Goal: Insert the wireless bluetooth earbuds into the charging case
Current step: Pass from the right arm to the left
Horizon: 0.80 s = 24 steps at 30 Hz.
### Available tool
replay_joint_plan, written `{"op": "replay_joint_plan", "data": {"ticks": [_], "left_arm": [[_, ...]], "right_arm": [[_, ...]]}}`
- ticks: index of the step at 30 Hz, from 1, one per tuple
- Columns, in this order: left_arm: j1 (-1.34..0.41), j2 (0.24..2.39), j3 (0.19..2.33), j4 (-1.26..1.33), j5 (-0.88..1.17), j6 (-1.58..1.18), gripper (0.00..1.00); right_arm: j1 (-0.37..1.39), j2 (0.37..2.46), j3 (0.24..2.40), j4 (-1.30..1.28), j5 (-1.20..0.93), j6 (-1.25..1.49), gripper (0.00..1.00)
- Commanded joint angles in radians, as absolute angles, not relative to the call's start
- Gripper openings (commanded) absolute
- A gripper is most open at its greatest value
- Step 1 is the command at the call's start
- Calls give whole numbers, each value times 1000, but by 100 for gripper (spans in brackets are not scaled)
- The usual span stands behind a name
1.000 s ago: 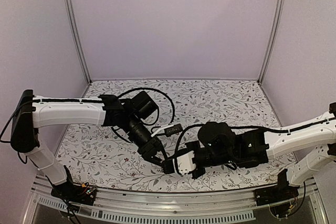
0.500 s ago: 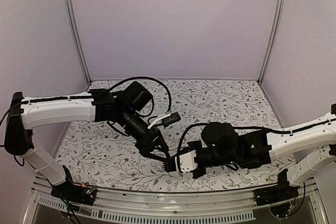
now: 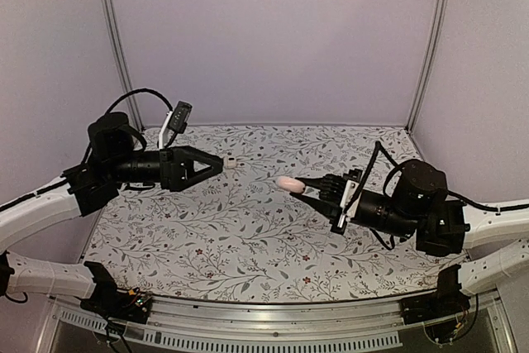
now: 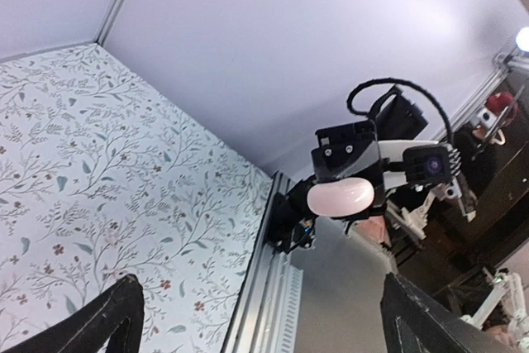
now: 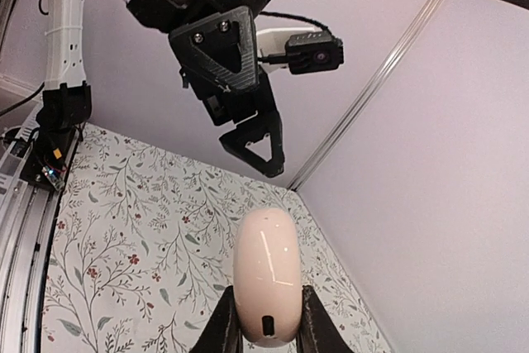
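Note:
The charging case (image 5: pixel 266 274) is a pale pink pebble with its lid closed and a dark slot at its near end. My right gripper (image 5: pixel 264 313) is shut on it and holds it in the air above the middle of the table (image 3: pixel 248 229). The case also shows in the top view (image 3: pixel 289 182) and in the left wrist view (image 4: pixel 340 197). My left gripper (image 3: pixel 216 164) is open and empty, points right toward the case, and is well apart from it. The earbuds are out of view. A small pale speck (image 3: pixel 232 162) just past the left fingertips is too small to identify.
The floral table cover runs to pale walls at the back and both sides. A metal rail (image 3: pixel 264 316) runs along the near edge. The left arm's cable (image 3: pixel 145 97) loops above its wrist.
Both grippers were together low at the front middle. The left one has opened and swung back to the left. The right one has lifted away to the right with the case.

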State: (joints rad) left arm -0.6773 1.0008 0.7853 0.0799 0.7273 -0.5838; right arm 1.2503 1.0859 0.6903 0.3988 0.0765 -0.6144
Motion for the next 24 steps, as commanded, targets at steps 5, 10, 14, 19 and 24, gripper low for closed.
{"op": "replay_joint_plan", "data": {"ticks": [5, 10, 14, 19, 24], "left_arm": [[-771, 1108, 726, 663, 817, -1048, 100], [-857, 1192, 797, 692, 839, -1072, 100], [-901, 1242, 836, 710, 854, -1091, 100], [-930, 1300, 875, 701, 855, -1096, 92], [-949, 1348, 905, 700, 873, -1091, 80]], "right_arm": [[1247, 1102, 702, 666, 24, -665, 9], [1248, 1133, 716, 695, -14, -675, 9], [1248, 1147, 723, 705, -33, -676, 9], [1249, 1170, 730, 703, -50, -681, 10], [1249, 1188, 738, 700, -54, -680, 10]]}}
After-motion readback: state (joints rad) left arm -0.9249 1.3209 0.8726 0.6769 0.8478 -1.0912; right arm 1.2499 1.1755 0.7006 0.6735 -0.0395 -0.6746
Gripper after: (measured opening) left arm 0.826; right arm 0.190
